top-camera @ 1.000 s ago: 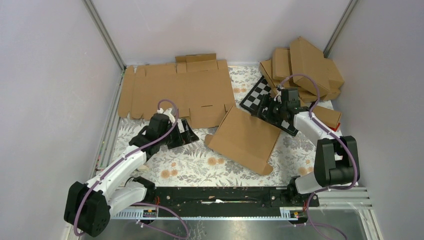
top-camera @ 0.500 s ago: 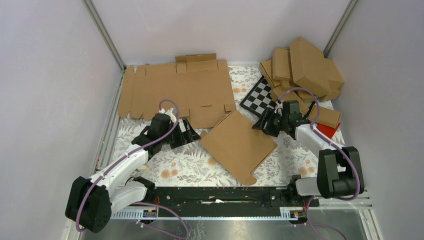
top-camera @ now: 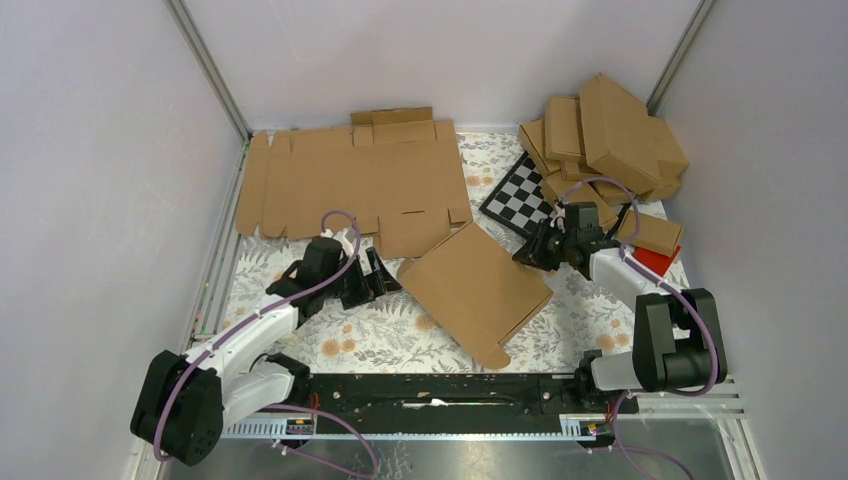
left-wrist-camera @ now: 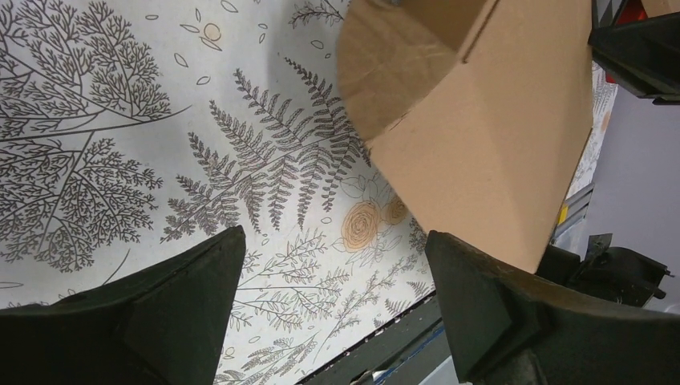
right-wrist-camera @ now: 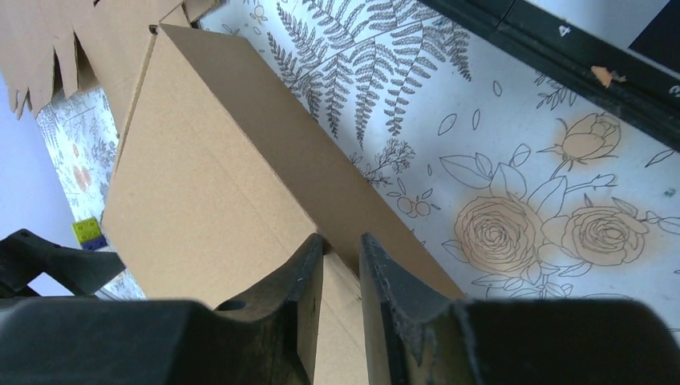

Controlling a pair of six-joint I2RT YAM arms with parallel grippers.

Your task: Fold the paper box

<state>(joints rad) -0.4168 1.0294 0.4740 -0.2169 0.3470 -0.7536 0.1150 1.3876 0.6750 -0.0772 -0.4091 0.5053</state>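
Note:
The paper box, a shallow brown cardboard mailer, lies slantwise on the flowered table cover in the middle. My right gripper is at its far right edge. In the right wrist view its fingers stand close together with the box's upper edge running in between them, so my right gripper is pinching the wall. My left gripper sits just off the box's left corner. In the left wrist view my left gripper is open over bare cover, with the paper box beyond its right finger.
A large flat die-cut cardboard sheet lies at the back left. A checkered board lies behind the right gripper. Several folded boxes are piled at the back right above a red thing. A black rail runs along the near edge.
The right gripper came down from over the checkered board to the box's far right edge and its fingers narrowed. The box shifted left and settled lower. The left gripper pulled back slightly, staying open.

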